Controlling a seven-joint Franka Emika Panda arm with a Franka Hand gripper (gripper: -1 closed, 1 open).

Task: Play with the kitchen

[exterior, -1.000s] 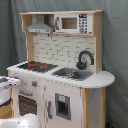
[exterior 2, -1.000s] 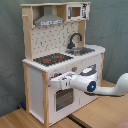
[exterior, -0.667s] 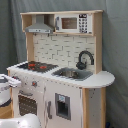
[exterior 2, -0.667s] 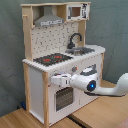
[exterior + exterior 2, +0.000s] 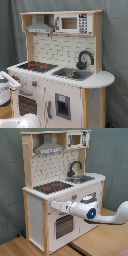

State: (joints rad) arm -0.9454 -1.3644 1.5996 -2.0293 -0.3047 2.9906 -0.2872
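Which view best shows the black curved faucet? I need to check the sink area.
The first exterior view: the black curved faucet stands large and unobstructed against the tiled wall, beside the sink. In the second exterior view it appears smaller, farther back.

The toy kitchen [image 5: 60, 70] fills the frame, with a grey hood [image 5: 40, 26] and microwave [image 5: 74, 23] at the top, a red-ringed hob [image 5: 36, 65] left of the sink [image 5: 73, 74] and black faucet [image 5: 84, 59], and a white robot arm [image 5: 7, 85] at the left edge.
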